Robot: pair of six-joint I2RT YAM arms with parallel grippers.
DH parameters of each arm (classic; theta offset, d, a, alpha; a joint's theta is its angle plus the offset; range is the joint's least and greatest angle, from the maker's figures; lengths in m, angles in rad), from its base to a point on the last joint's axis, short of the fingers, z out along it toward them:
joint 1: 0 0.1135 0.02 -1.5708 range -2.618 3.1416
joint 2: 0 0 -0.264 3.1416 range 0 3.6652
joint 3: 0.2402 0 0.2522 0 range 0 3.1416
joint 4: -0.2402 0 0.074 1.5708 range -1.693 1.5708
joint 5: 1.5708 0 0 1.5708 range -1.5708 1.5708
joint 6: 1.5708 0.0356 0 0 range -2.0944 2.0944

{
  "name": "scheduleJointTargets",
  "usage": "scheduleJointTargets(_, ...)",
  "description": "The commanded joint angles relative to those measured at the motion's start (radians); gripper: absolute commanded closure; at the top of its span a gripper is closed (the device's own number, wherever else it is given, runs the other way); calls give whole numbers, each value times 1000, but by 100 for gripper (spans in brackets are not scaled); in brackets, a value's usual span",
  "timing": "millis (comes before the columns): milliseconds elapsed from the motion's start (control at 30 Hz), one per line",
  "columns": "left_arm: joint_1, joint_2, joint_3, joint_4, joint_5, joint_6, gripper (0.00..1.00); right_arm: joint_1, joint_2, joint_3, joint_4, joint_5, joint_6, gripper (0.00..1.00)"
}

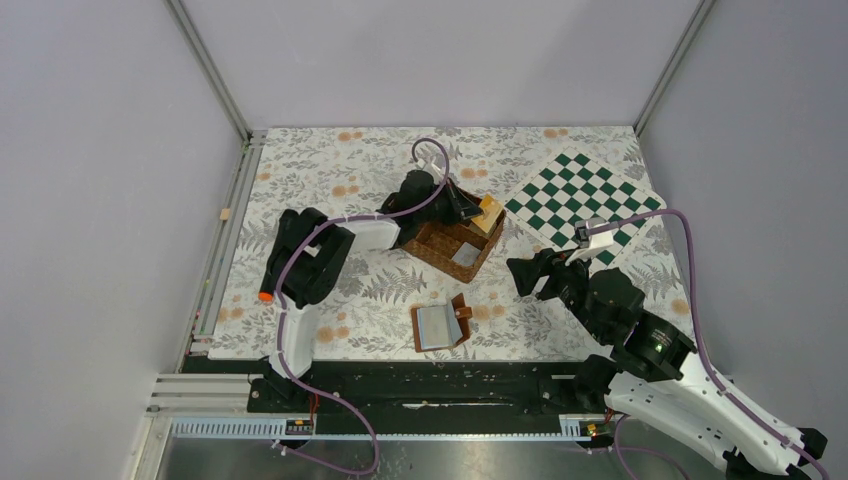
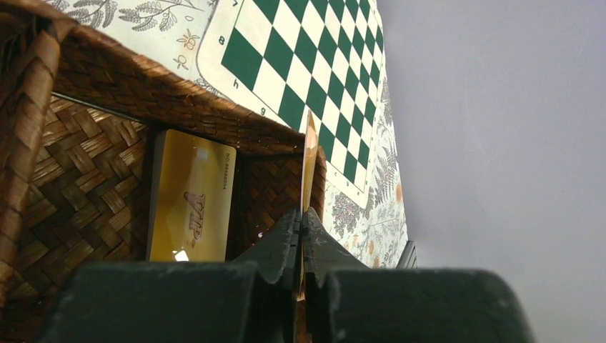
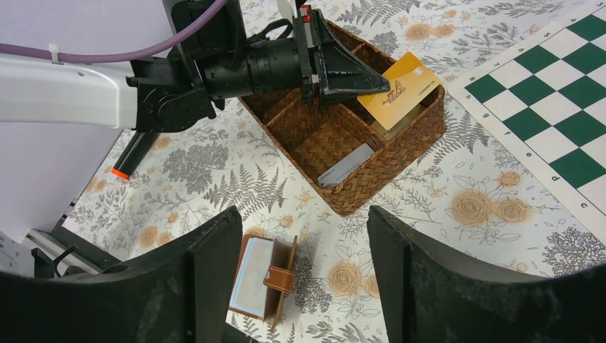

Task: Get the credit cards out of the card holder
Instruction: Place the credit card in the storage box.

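Observation:
The brown card holder (image 1: 440, 326) lies open near the table's front edge, its blue-grey pocket (image 3: 251, 275) facing up and its closing tab sticking out. My left gripper (image 3: 366, 81) is shut on a yellow-gold credit card (image 3: 401, 88) and holds it over the far compartment of a woven basket (image 3: 400, 168). In the left wrist view this card (image 2: 309, 161) shows edge-on between the closed jaws (image 2: 301, 223). A second gold credit card (image 2: 191, 196) lies flat inside that compartment. My right gripper (image 3: 304, 214) hovers open and empty above the tablecloth.
A grey card (image 3: 345, 166) lies in another compartment of the basket (image 1: 430, 250). A green-and-white chessboard mat (image 1: 585, 195) covers the far right of the floral tablecloth. Grey walls close in the back and sides.

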Motion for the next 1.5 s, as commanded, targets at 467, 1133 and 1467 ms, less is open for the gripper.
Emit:
scheduleJointTargets(467, -5, -2, -23, 31, 19, 27, 100, -4, 12, 7, 26, 21, -9, 28)
scheduleJointTargets(1133, -4, 81, 101, -186, 46, 101, 79, -4, -29, 15, 24, 10, -9, 28)
scheduleJointTargets(1467, -10, -6, 91, -246, -38, 211, 76, -4, -24, 14, 24, 10, -17, 28)
